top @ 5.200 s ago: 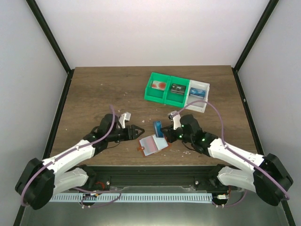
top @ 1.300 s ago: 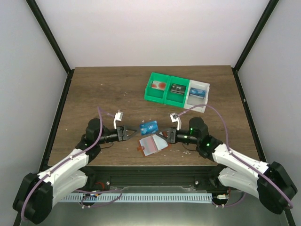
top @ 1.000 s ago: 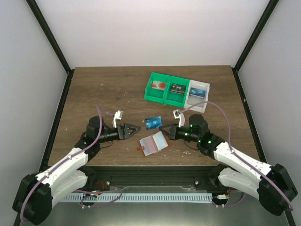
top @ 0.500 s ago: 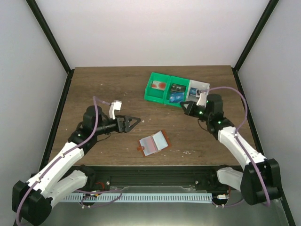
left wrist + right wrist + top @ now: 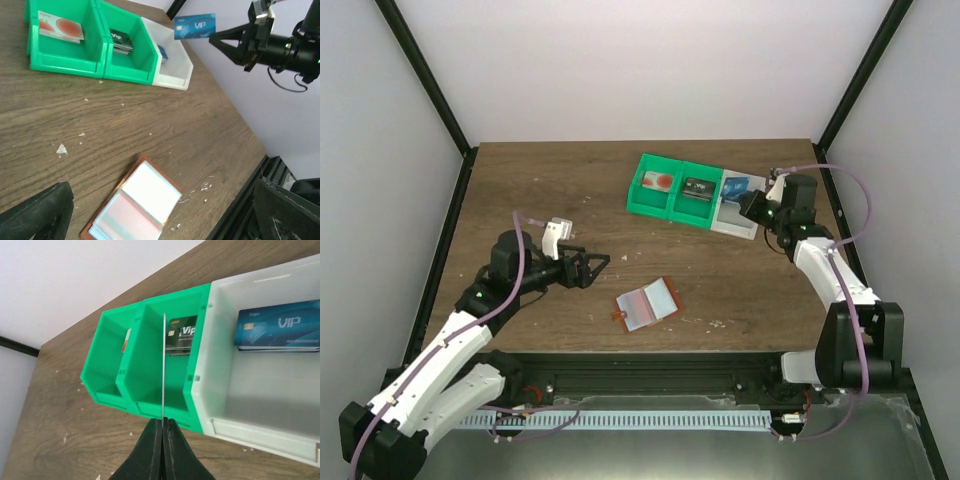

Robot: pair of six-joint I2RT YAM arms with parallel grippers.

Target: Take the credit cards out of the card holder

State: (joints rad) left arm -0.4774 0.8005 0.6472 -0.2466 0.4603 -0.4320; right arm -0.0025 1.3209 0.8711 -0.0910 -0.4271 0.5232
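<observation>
- A dark brown wooden table [image 5: 520, 190] fills the floor of a white-walled booth.
- The white-and-black left arm [image 5: 450, 335] reaches over the table's near left part. Its left gripper [image 5: 595, 268] has its black fingers [image 5: 35, 215] spread wide with nothing between them, and points toward the middle of the table.
- The white-and-black right arm [image 5: 830, 275] stretches to the far right. Its right gripper [image 5: 162, 422] is pinched tight on the lower edge of a blue plastic card [image 5: 195, 26] lettered "VIP". The card stands upright in the air, clear of the table, over the white end of the row of bins.
- A green plastic bin [image 5: 672, 208] with two compartments sits on the far part of the table, touching a white plastic bin [image 5: 735, 224] on its right.
- The reddish-brown leather bifold card holder [image 5: 646, 303] lies open and flat near the table's front edge, with its pale inner pockets [image 5: 135, 207] facing up. It is well apart from both grippers.
- A white card [image 5: 60, 29] with a red round mark lies in the left green compartment.
- Dark cards [image 5: 182, 335] lie in the right green compartment.
- A second blue card [image 5: 277, 330] lies at the back of the white bin.
- Small pale specks [image 5: 61, 148] are scattered on the wood.
</observation>
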